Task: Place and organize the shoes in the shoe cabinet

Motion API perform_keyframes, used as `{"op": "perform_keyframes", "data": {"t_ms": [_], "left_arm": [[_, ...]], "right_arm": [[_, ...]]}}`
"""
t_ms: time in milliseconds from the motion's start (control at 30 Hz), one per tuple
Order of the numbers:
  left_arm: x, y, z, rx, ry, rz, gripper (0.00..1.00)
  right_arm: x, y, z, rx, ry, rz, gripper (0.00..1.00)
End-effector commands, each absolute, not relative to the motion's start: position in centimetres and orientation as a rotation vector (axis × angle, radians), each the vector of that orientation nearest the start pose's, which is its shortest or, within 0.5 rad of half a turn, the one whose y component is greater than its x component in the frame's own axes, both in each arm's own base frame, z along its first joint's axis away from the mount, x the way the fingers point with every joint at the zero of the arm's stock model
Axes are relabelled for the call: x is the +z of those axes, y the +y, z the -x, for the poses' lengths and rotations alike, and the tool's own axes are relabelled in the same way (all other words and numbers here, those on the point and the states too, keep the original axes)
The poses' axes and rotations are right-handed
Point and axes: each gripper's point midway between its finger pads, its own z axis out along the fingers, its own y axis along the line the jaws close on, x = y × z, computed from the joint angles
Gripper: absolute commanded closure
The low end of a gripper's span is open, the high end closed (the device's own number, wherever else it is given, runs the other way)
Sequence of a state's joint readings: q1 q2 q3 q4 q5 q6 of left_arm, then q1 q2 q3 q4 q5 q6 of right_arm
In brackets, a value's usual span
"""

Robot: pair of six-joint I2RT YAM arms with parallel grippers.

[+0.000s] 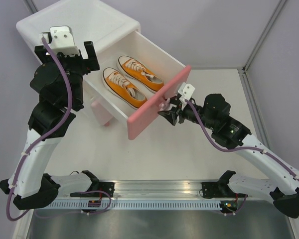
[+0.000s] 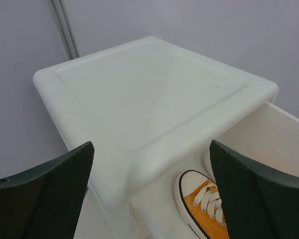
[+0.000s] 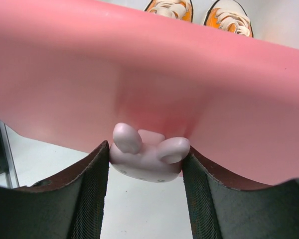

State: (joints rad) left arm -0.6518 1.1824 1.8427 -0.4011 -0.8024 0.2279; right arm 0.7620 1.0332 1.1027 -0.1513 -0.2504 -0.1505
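I am viewing white table (image 1: 189, 149), grey walls (image 1: 189, 30) | left gripper (image 2: 150, 144) hanging spread above shoe cabinet (image 2: 154, 94) | right gripper (image 3: 145, 148) pinching bunny knob (image 3: 147, 160)

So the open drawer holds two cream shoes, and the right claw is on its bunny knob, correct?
Not quite: the shoes in the open drawer are orange, not cream, as the top view shows. The right claw is on the bunny knob.

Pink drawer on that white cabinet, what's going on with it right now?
The right gripper is closed on the bunny knob of the pulled-out drawer. Two orange sneakers lie side by side inside it. The left gripper hovers open at the cabinet corner, holding nothing.
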Motion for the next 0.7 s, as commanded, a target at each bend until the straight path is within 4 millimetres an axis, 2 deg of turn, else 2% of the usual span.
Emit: {"op": "perform_keyframes", "data": {"t_ms": [0, 167, 533, 667], "left_arm": [[57.6, -5.0, -29.0, 0.191, 1.355, 0.104, 0.00], [57.8, -4.8, -28.8, 0.189, 1.350, 0.106, 0.00], [57.7, -4.9, -28.8, 0.193, 1.350, 0.094, 0.00], [57.5, -5.0, -28.9, 0.190, 1.353, 0.089, 0.00]], "right_arm": [[43.2, 28.5, -24.7, 0.652, 1.181, 0.835, 0.53], [44.5, 28.8, -24.8, 0.655, 1.156, 0.831, 0.69], [49.6, 28.6, -24.3, 0.639, 1.055, 0.833, 0.82], [49.9, 28.9, -24.5, 0.641, 1.044, 0.833, 0.82]]}}
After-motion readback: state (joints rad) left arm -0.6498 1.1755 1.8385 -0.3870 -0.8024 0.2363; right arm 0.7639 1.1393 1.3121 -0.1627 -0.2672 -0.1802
